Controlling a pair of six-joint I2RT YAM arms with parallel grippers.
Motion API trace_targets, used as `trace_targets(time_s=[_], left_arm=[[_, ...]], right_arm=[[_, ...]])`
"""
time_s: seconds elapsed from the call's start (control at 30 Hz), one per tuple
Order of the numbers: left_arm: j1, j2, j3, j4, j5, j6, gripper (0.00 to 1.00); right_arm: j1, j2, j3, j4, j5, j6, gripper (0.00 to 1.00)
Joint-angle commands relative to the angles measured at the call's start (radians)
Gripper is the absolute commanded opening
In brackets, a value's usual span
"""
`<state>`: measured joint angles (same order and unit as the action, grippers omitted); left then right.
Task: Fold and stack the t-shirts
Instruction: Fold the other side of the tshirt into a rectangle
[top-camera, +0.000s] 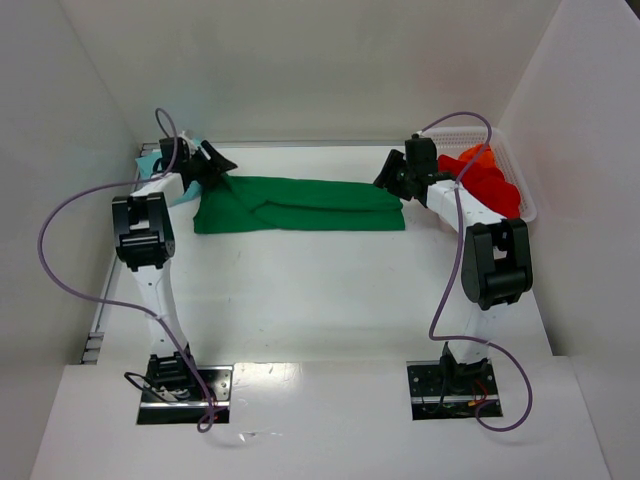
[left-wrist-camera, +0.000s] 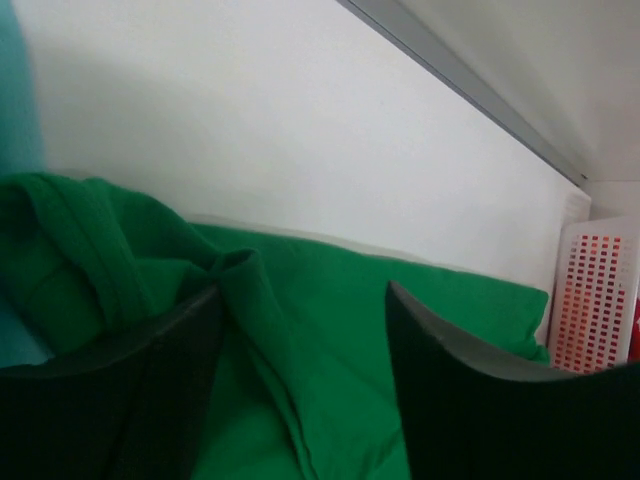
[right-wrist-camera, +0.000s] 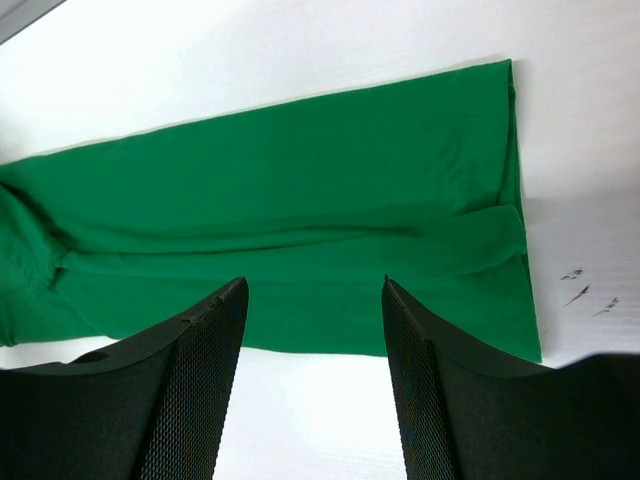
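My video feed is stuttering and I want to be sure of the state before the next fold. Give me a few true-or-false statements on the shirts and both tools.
1. The green t-shirt lies on the table as a long folded band. True.
2. The right tool is clamped on the green t-shirt. False: its jaws stand open above the shirt's right end, with nothing between them.
3. The red t-shirts sit in the white basket at the table's right edge. True.
4. The left tool is shut. False: its jaws stand apart over the shirt's bunched left end.
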<state>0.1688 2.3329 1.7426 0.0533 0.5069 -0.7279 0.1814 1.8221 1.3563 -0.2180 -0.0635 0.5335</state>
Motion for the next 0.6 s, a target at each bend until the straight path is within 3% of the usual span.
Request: trace_targets(time_s=[0.0, 0.23, 0.37, 0.57], left_arm=[[0.006, -0.199, -0.062, 0.031, -0.034, 0.115, 0.81], [0.006, -0.406, -0.200, 0.014, -0.073, 0.177, 0.93], [-0.022, -0.462, -0.276, -0.027, -0.028, 0.177, 0.93], [-0.071, -0.539, -0.508, 0.040, -0.105, 0.078, 0.92]], right_arm=[[0.001, -0.030, 0.003, 0.028, 0.001, -0.007, 0.62], [0.010, -0.053, 0.003, 0.028, -0.009, -0.007, 0.62], [0.010, -0.070, -0.013, 0.028, -0.009, -0.007, 0.62], [0.010, -0.085, -0.032, 0.028, -0.009, -0.016, 0.62]])
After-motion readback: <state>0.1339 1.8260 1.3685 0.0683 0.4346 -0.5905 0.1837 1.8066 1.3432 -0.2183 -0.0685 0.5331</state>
